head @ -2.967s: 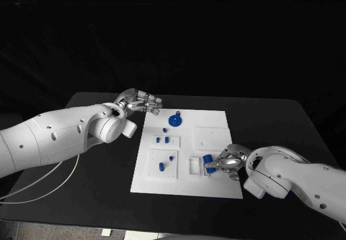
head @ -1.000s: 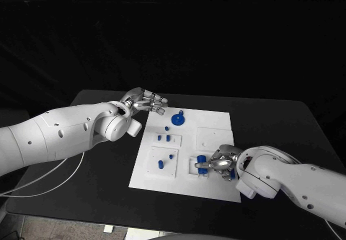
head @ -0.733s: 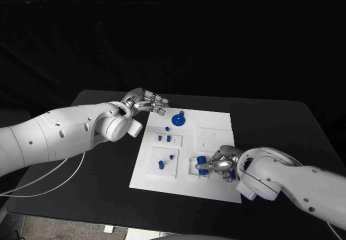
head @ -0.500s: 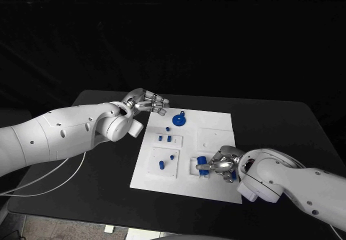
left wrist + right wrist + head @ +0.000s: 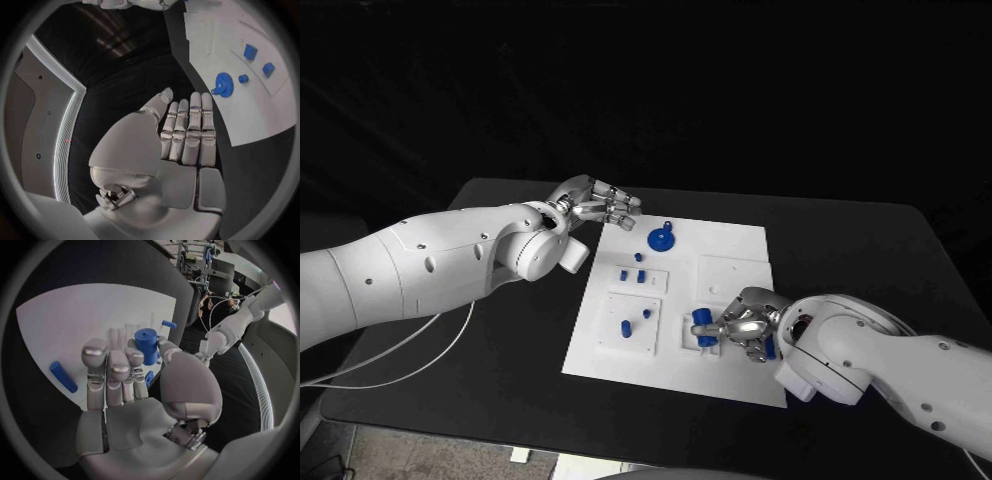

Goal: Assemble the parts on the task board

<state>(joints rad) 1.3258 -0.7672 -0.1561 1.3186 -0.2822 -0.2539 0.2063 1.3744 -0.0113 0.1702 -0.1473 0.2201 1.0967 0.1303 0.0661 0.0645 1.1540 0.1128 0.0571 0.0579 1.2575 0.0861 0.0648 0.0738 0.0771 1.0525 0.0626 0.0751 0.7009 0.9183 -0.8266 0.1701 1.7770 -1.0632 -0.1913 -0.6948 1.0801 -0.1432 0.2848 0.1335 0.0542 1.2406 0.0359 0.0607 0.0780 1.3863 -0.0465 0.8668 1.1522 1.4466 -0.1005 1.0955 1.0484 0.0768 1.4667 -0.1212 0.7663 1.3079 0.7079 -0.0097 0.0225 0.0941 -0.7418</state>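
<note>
Right hand [image 5: 749, 325] gripped a blue cylinder [image 5: 147, 345] over the small slot near the front edge of the white board [image 5: 730, 240]. Left hand [image 5: 597, 205] hovered empty off the board's far left corner, fingers straight, side by side.

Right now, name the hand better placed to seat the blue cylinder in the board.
Right. The right hand already holds the blue cylinder over the task board; the left hand hovers off its far corner.
</note>
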